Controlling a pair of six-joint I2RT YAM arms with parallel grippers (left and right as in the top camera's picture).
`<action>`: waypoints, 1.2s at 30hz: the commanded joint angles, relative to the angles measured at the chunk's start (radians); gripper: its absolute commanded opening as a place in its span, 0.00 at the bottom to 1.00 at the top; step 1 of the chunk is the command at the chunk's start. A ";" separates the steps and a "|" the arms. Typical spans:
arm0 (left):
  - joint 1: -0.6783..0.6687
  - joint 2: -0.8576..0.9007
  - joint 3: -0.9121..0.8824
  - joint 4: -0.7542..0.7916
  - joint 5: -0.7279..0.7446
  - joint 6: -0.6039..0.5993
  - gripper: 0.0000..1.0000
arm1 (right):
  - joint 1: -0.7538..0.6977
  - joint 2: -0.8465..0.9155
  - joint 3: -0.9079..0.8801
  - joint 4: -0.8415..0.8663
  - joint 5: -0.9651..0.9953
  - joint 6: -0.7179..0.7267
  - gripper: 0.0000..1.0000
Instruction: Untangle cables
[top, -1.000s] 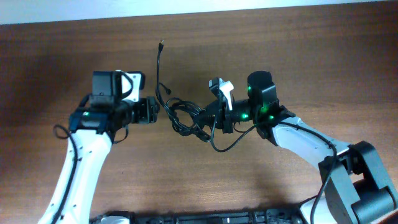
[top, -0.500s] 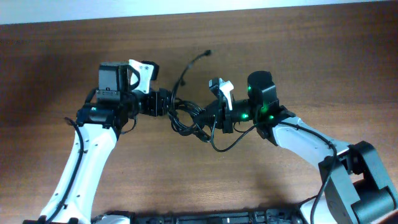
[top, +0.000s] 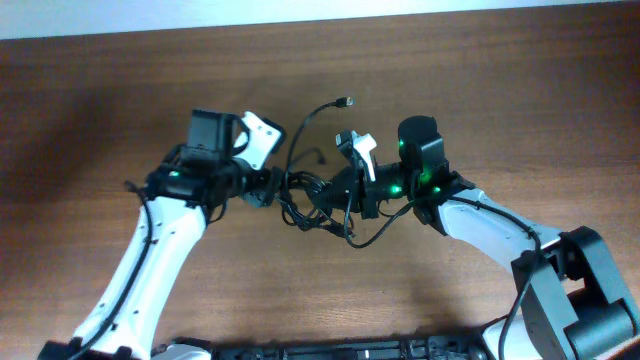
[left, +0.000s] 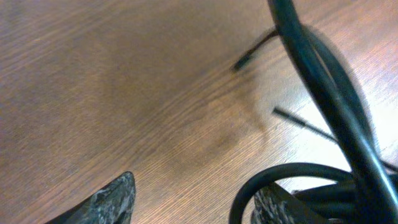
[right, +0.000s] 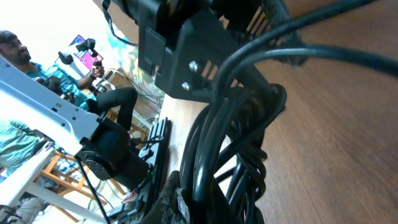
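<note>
1. On the left half of the wooden table (top: 90, 110), the left arm comes in from the near edge. The left gripper (top: 272, 190) sits at the left edge of the cables (top: 310, 200).
2. In the left wrist view this claw is released. Its two fingertips (left: 112, 200) stand well apart with bare wood between them. A black cord loop curls just by the right-hand tip, and a thicker strand crosses above it. Whether any cord touches a finger I cannot tell.
3. In the middle of the table, the cables form a tight black knot between the two grippers. One cord arcs out of the knot toward the far edge and ends in a small pale plug end (top: 346, 102). Another cord sags in a loose loop toward the near edge, below the right arm's wrist.
4. On the right, the right gripper (top: 345, 197) is buried in the right side of the knot, and green lights glow on the wrist behind it. It is grasping the cables. In the right wrist view several cords run bunched hard against its one visible finger (right: 176, 198), and the other finger is hidden.
</note>
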 joint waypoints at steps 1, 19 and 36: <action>-0.083 0.078 0.002 -0.012 -0.103 0.049 0.33 | 0.006 -0.002 0.015 0.020 -0.040 -0.016 0.04; 0.437 0.155 0.003 0.184 0.038 -0.917 0.16 | 0.006 -0.002 0.014 -0.143 0.106 -0.018 0.04; 0.184 0.156 0.003 0.161 0.116 -0.936 0.99 | 0.006 -0.002 0.015 -0.143 0.534 0.039 0.04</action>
